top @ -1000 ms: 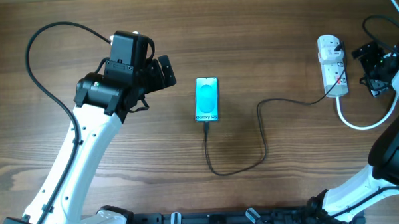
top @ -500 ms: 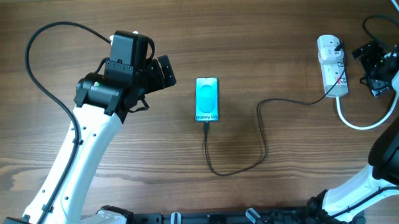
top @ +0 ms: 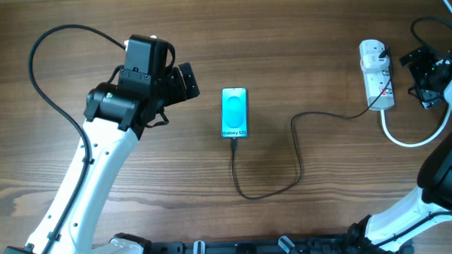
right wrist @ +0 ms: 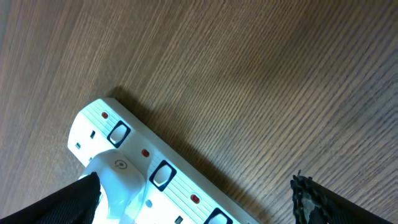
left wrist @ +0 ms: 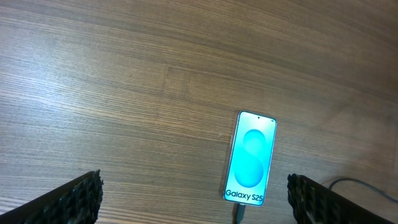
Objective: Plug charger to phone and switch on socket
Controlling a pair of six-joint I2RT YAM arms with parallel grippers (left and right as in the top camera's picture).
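Phone [top: 234, 111] right of left gripper [top: 190, 83], socket [top: 375, 82] beside right gripper [top: 417, 78]

Overhead is looking straight down; left wrist is sharing its central phone [top: 234, 111] [left wrist: 250, 158], right wrist, nearer, the 2 o'clock socket [top: 375, 76] [right wrist: 155, 180].

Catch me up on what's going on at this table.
The phone lies in the middle of the table, screen lit. The charger cable meets its bottom edge, apparently plugged in, and loops right to the socket strip. The left gripper hovers open just left of the phone, holding nothing. The right gripper is open beside the socket strip. Whether the strip is switched on cannot be told.
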